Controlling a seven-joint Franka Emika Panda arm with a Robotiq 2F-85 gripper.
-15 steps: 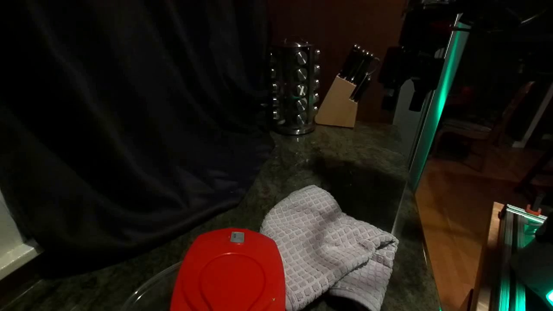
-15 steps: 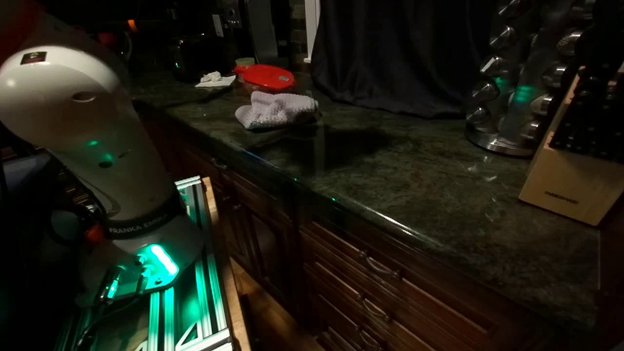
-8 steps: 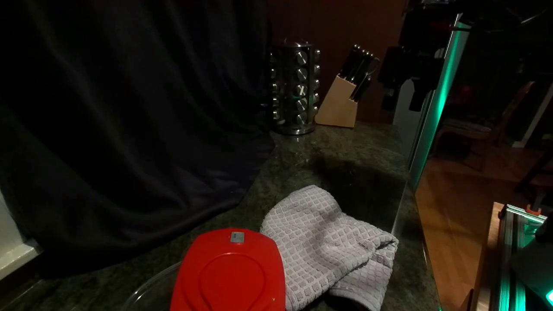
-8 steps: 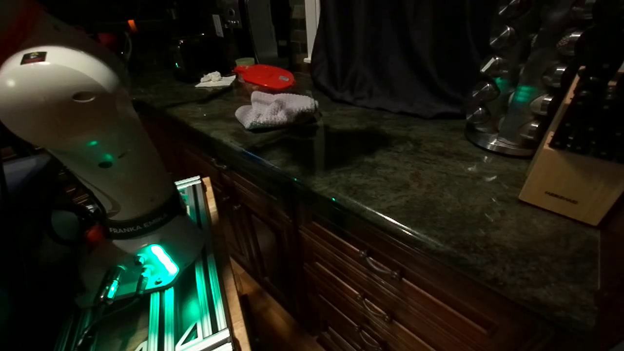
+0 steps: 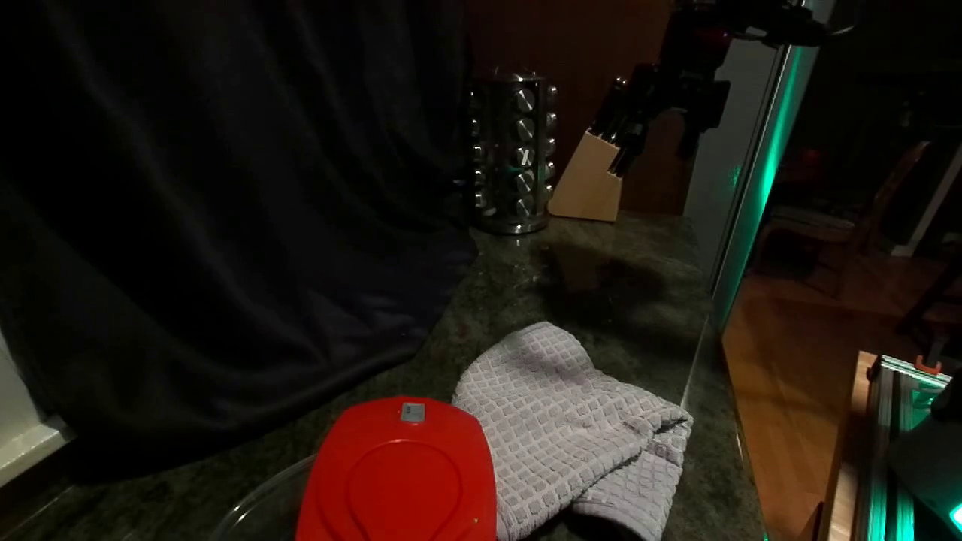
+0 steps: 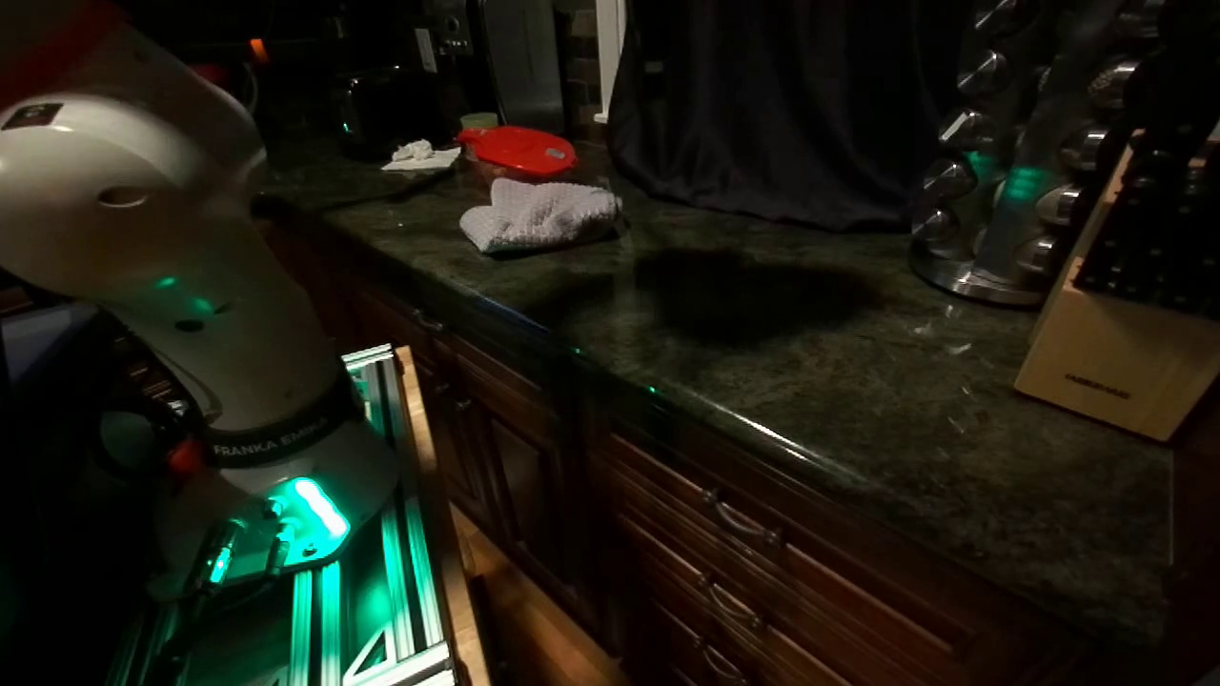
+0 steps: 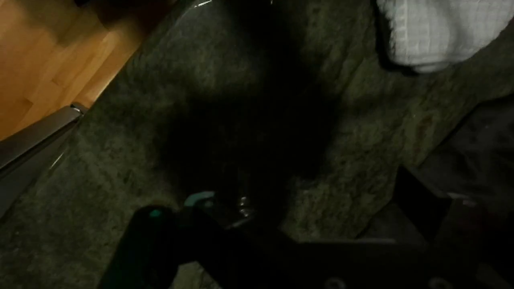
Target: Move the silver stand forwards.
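Note:
The silver stand (image 5: 524,158) is a tall round rack with tiers of shiny chrome knobs. It stands upright on the dark counter, left of the knife block, and it also shows, cut off at the top, in an exterior view (image 6: 1020,186). My gripper (image 5: 656,154) hangs in the air above the counter, right of the stand and apart from it. It overlaps the dark knife handles in that view. In the wrist view my gripper (image 7: 309,196) has its two fingers spread wide with only counter showing between them. The stand is out of the wrist view.
A tan knife block (image 5: 586,184) stands beside the stand, also in an exterior view (image 6: 1106,362). A grey towel (image 5: 564,428) and a red-lidded container (image 5: 402,481) lie nearer that camera. A black curtain (image 5: 263,225) hangs along the wall. The counter edge (image 6: 705,410) drops to drawers.
My gripper has moved left in the exterior view, towards the knife block and stand, and appears turned. Its shadow has shifted across the counter towards the stand. The stand has not moved.

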